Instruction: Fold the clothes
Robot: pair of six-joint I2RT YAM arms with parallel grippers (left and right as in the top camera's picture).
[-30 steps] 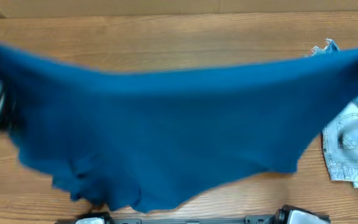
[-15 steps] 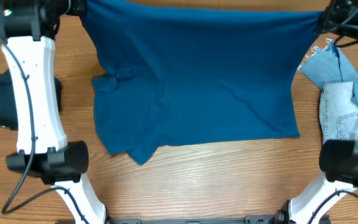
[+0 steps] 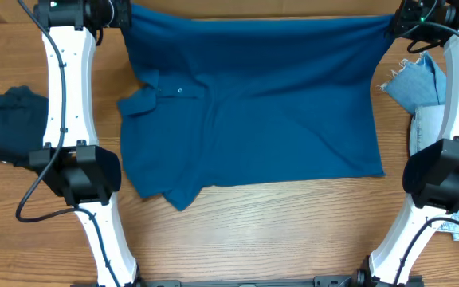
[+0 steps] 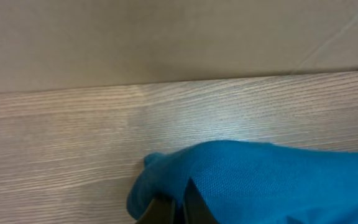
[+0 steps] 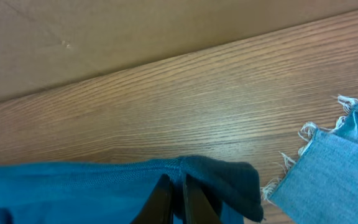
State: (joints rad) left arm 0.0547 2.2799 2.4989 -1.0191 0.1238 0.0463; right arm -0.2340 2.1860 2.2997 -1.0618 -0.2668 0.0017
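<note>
**Left gripper** [image 4: 178, 210] is clenching the far-left corner of the mid-blue garment [image 3: 277, 104]. **Right gripper** [image 5: 175, 198] is clenching its far-right corner, jaws pressing together on bunched fabric.

In both wrist views the lower frame edge is cutting the fingers off, so only their dark tips are showing. In the overhead view the wrist housings are hiding the pinch itself.

The garment is lying spread on the wooden table [image 3: 253, 231], its far edge stretching between the two grippers. A collar [image 3: 138, 104] and a pale button [image 3: 180, 91] are showing toward its left side.

Left of the garment and apart from it, a dark navy garment [image 3: 10, 123] is lying crumpled. Right of the garment, pale frayed denim pieces [image 3: 417, 84] are lying partly hidden by the right arm and running out of frame.

Beyond the garment's far edge, the wrist views are showing a plain tan wall [image 4: 166, 37] meeting the table; the overhead view is barely including it. The right wrist view and the overhead view are resolving the denim's loose threads.
</note>
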